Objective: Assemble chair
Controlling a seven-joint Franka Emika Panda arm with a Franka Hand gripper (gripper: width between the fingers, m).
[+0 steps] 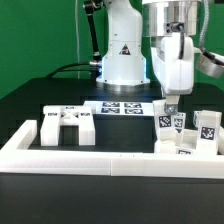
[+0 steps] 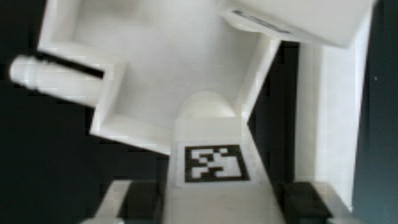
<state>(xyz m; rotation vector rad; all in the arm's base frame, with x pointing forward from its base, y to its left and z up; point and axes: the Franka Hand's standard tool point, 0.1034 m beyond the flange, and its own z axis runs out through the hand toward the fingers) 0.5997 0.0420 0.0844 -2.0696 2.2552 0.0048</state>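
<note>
**Hand clamped on a tagged post**

Hand status: clenched. Its two fingers press on opposite sides of a narrow white post. A square black-and-white tag on the post faces the wrist camera, just ahead of the fingers. In the exterior view the post hangs straight down from the hand and appears upright. Whether its lower end touches the bench cannot be told.

Directly beyond the held post, the wrist view shows a larger white piece with angled walls. A short round peg sticks out from its side. Contact between this piece and the post cannot be confirmed.

Location of the other chair parts, exterior view:

- Just beside the hand, toward the exterior view's right: a second tagged post stands upright. A wider tagged block stands beyond it, farther from the hand.
- Well apart from the hand, toward the exterior view's left: a bracket piece sits on the bench with its prongs pointing down. It is separate from the posts.

Fixed items:

- The marker board lies flat on the bench, between the bracket piece and the hand and slightly behind both.
- A long low white wall runs across the bench in front of the hand, on the camera side of all the parts.
</note>
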